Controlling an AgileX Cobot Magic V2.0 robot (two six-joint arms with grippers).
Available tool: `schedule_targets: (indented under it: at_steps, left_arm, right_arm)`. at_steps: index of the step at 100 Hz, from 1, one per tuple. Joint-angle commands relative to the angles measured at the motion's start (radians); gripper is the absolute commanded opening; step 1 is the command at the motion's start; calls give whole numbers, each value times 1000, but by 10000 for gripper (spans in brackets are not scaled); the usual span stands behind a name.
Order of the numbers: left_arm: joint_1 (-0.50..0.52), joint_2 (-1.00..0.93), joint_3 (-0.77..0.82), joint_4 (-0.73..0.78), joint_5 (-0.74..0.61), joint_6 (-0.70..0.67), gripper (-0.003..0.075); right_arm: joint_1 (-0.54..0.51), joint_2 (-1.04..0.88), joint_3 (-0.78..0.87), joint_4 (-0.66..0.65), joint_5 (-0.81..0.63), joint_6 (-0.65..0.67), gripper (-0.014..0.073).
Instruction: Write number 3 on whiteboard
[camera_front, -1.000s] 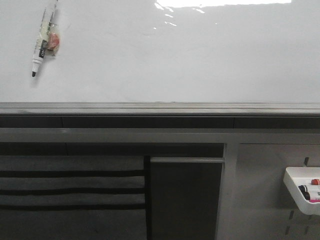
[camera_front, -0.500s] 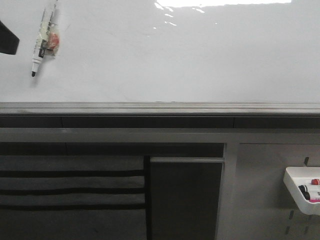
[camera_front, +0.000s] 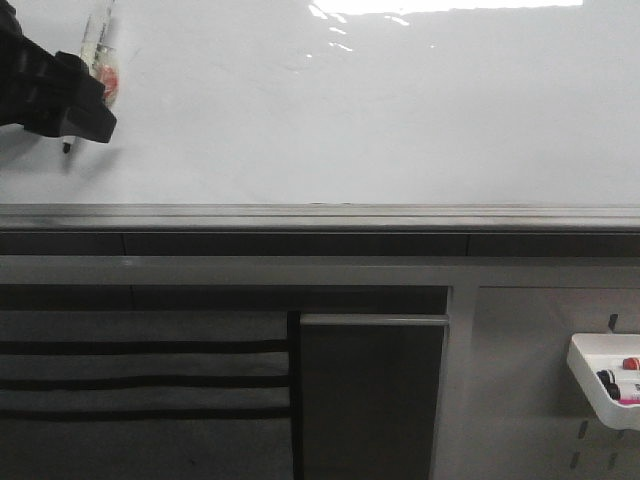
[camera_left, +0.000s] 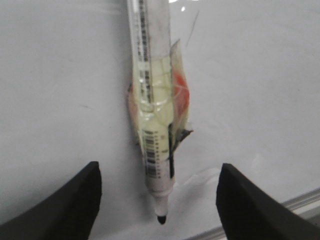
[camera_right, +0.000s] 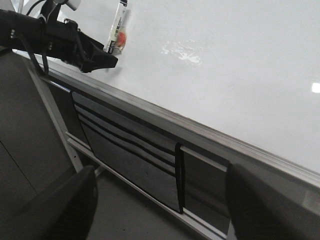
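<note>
The whiteboard is glossy and bare; no number 3 shows on it. A white marker, tip down, is stuck to the board at the upper left with tape and an orange patch. My left gripper is in front of its lower half, and only the tip peeks out below. In the left wrist view the marker hangs between my open fingers, with the jaws wide apart and not touching it. My right gripper is open and empty, away from the board.
A grey metal rail runs under the board. Below it hang dark fabric pockets. A grey pegboard panel at the lower right carries a white tray with markers. My left arm shows in the right wrist view.
My left gripper has come in from the left edge and moved right, up to the taped marker. It now covers the marker's lower half. The marker has not moved.
</note>
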Motion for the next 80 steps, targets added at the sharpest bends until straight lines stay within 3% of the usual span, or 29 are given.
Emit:
schedule_targets:
  at_steps: [1,19,53,68,80]
  left_arm:
    - [-9,-6,-45,0,-101,-1,441]
    - [-9,7,-51,0,-124,-1,412]
    - [-9,7,-51,0,-137,-1,144]
    - [-9,-32,-51,0,-68,-1,61]
    - [-9,-100,-65,16,81,-1,3]
  right_arm:
    - [-9,18,-34,48,-50,-10,476]
    - [-9,18,-34,48,-48,-10,476]
    - [-9,18,-34,48,-47,-10,476]
    - [-9,18,-36,48,-40,12,476]
    - [-9,50,-59,48,23,75,475]
